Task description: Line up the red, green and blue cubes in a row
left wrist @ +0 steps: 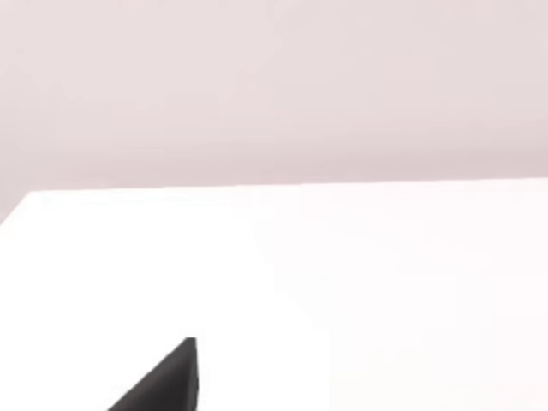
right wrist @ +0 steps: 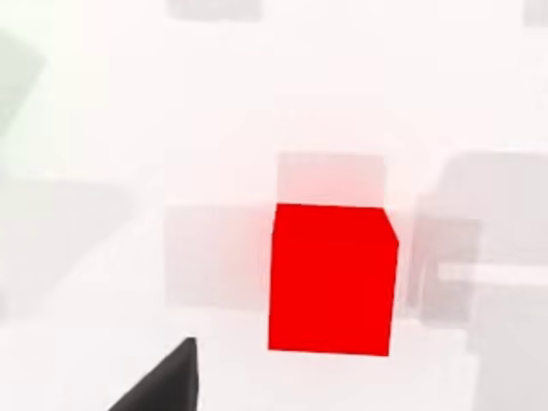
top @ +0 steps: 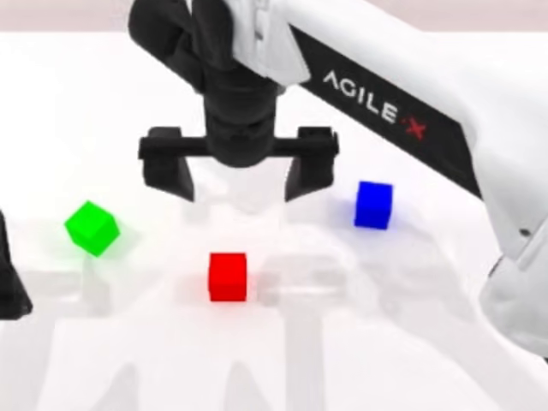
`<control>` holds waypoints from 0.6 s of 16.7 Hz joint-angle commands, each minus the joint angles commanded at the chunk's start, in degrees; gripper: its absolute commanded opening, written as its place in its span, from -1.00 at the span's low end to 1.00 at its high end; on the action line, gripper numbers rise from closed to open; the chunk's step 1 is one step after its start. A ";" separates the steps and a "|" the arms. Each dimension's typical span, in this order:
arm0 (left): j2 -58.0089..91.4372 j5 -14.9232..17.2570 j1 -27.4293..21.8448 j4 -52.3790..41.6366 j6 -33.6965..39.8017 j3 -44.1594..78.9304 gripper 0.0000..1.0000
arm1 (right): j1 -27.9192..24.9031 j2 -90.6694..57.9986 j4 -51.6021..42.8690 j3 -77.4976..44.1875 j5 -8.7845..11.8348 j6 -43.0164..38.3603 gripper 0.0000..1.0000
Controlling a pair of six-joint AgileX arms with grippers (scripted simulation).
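Currently the right gripper (top: 239, 171) hangs above the table (top: 411, 342) near the centre of the top view, its fingers spread wide with nothing between them. The red cube (top: 228, 276) lies at 6 o'clock from it, close by and apart, square to the table edges with no long axis to favour. The right wrist view confirms the red cube (right wrist: 331, 279) just ahead of the fingers. The blue cube (top: 373, 205) sits at 3 o'clock from the gripper; the green cube (top: 92, 228), turned at an angle, sits at 8 o'clock. The three do not yet form a row. The left arm (top: 10, 282) is parked at the table's left edge, so the right arm is judged nearer to the red cube.
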State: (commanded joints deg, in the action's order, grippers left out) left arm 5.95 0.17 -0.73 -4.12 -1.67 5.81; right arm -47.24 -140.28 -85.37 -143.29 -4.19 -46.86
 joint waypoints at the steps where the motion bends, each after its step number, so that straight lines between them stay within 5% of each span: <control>1: 2.60 0.02 -0.24 -1.67 -0.68 2.41 1.00 | 1.27 3.57 2.03 3.05 -0.79 1.53 1.00; 10: 42.83 -0.11 -2.99 -23.42 -9.20 32.39 1.00 | 18.47 54.19 27.84 50.54 -5.64 19.78 1.00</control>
State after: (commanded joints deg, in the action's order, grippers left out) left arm 48.79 0.06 -3.72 -27.54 -10.87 38.20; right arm -28.76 -86.10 -57.52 -92.75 -9.83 -27.07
